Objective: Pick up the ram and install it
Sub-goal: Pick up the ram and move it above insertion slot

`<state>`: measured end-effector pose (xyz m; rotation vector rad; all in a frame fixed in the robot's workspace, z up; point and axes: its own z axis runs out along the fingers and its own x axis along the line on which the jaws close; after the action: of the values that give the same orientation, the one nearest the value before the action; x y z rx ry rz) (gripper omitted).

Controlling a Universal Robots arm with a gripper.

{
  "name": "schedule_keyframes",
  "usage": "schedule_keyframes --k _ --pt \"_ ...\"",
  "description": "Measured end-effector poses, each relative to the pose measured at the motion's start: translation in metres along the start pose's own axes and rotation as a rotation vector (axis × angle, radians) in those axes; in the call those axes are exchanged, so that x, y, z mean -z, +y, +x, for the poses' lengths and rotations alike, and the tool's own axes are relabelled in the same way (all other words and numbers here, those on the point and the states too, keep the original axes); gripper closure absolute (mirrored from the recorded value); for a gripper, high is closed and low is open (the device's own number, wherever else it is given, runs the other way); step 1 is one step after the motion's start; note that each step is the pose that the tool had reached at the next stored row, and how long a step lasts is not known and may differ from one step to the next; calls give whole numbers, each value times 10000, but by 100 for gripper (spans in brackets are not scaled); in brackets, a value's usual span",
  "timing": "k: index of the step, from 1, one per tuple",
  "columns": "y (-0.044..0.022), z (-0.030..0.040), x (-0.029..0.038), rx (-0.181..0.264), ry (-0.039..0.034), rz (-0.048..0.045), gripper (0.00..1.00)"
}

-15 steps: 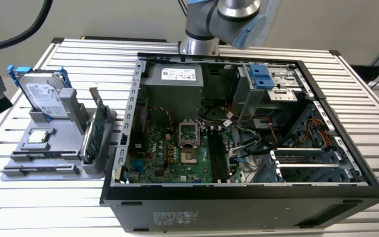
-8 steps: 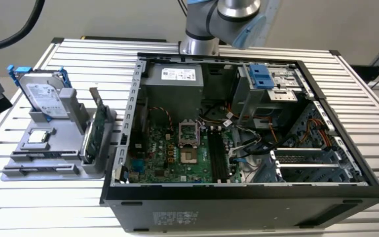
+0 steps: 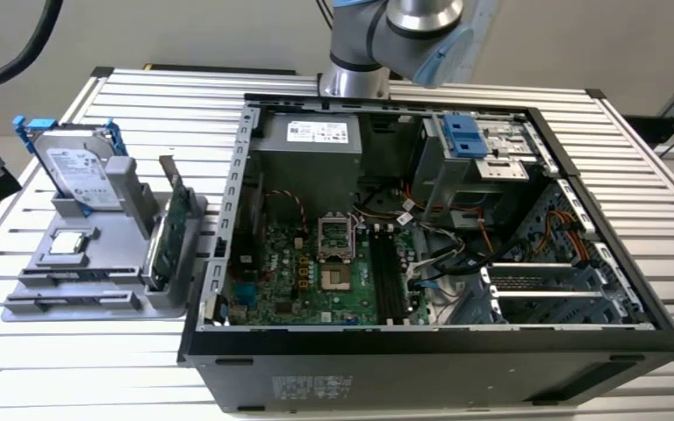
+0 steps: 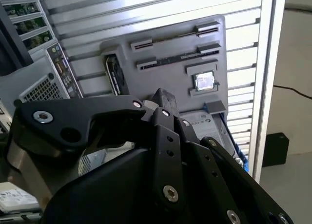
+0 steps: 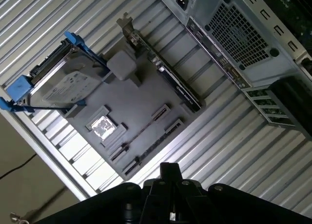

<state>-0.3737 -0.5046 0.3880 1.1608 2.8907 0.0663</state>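
A hard drive (image 3: 80,171) with blue rails stands at the far end of a gray holder (image 3: 103,263) from the gripper (image 5: 168,170), which hovers over the slatted counter (image 3: 80,368) and looks closed on nothing. The ram (image 5: 138,133) sits edge-up in a slot of that holder, below the gripper's tip and well apart from it, seemingly kept upright so it can be pinched from above. A green expansion card (image 3: 164,246) stands on the holder's side toward the open computer case (image 3: 431,368), which lies on its side, likely so the motherboard (image 3: 290,281) faces up to the arm (image 3: 407,35).
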Motion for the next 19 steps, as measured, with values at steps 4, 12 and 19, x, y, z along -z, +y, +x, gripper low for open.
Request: schedule_keyframes --k 4,12,19 --pt "-2 2 1 -349 -17 3 100" --pt "-5 5 3 -1006 -50 8 100" --pt "-7 8 5 -1532 -75 13 100"
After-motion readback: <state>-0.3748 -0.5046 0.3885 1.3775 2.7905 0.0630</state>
